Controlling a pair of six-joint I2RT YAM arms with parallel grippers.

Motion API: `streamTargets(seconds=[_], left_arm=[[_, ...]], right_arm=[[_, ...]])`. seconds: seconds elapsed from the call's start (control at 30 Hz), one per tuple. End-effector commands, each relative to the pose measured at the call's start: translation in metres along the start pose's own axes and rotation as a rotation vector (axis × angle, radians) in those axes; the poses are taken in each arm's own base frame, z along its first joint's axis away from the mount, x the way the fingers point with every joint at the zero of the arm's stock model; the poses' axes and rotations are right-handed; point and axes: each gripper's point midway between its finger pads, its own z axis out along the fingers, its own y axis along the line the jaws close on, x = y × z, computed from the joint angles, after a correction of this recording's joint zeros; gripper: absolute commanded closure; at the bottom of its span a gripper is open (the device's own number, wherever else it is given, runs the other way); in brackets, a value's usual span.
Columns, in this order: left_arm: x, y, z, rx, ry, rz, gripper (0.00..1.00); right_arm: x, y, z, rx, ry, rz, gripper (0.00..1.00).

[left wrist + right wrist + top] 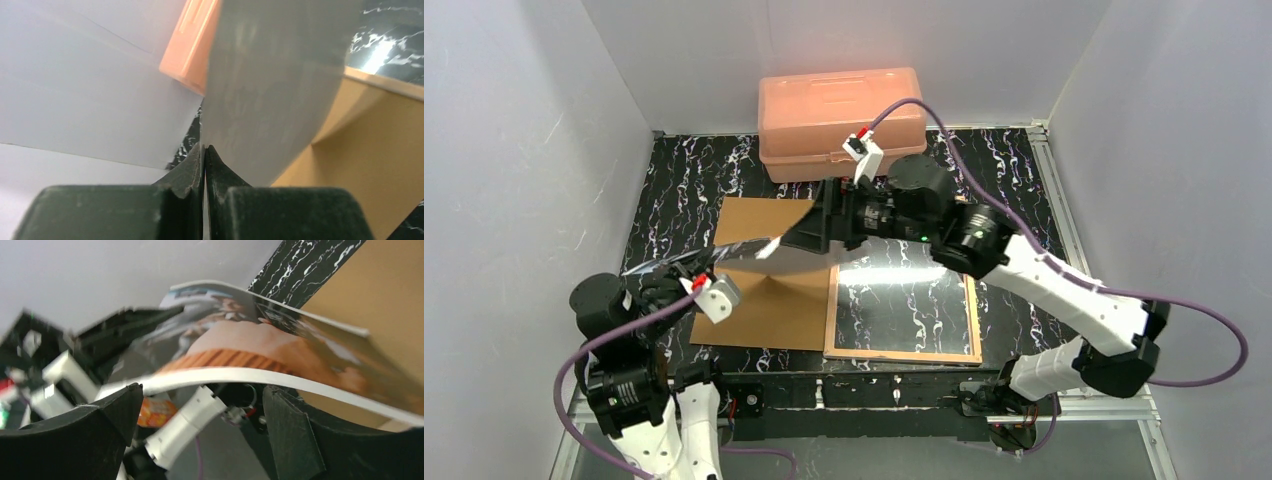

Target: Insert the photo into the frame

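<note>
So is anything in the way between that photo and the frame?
Nothing lies inside the frame. The photo hangs over the brown board beside it, pinched by the left gripper; the open right gripper and its arm hang above the frame's far edge.

Robotics lab cell: white panel walls (514,150), black marbled tabletop (686,185), metal edge rails (1059,200), cabled robot arm (1064,295).

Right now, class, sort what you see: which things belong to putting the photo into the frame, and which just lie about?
In the job: photo, frame, left claw pinching the photo, open right claw, brown board.
Lying about: orange box.
</note>
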Motion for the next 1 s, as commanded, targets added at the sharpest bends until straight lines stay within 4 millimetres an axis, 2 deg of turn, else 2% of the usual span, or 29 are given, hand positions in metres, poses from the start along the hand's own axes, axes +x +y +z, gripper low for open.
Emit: streamTargets(seconds=[0.0,0.1,0.17,0.23,0.4,0.53,0.8,0.97], left_arm=[[-0.012,0.012,0.008,0.028,-0.047,-0.158,1.00],[-0.021,0.011,0.007,0.078,-0.061,-0.214,1.00],[-0.030,0.009,0.004,0.105,-0.076,-0.217,1.00],[-0.036,0.007,0.002,0.118,-0.091,-0.220,1.00],[-0.045,0.008,-0.004,0.118,-0.100,-0.209,1.00],[-0.050,0.007,-0.007,0.117,-0.106,-0.202,1.00],[-0.053,0.006,-0.009,0.109,-0.109,-0.184,1.00],[-0.049,0.007,-0.009,0.100,-0.098,-0.166,1.00]], right_arm=[[0.005,0.038,-0.077,-0.192,0.089,-0.499,0.04],[0.005,0.037,-0.117,-0.211,0.062,-0.731,0.02],[0.003,0.028,-0.130,-0.195,0.031,-0.853,0.01],[0.004,0.021,-0.134,-0.192,0.008,-0.930,0.01],[0.015,0.003,-0.117,-0.206,0.009,-0.979,0.01],[0.024,-0.003,-0.098,-0.243,0.034,-0.992,0.02],[0.011,-0.012,-0.084,-0.195,-0.025,-1.063,0.09],[0.009,-0.017,-0.075,-0.187,-0.040,-1.099,0.21]])
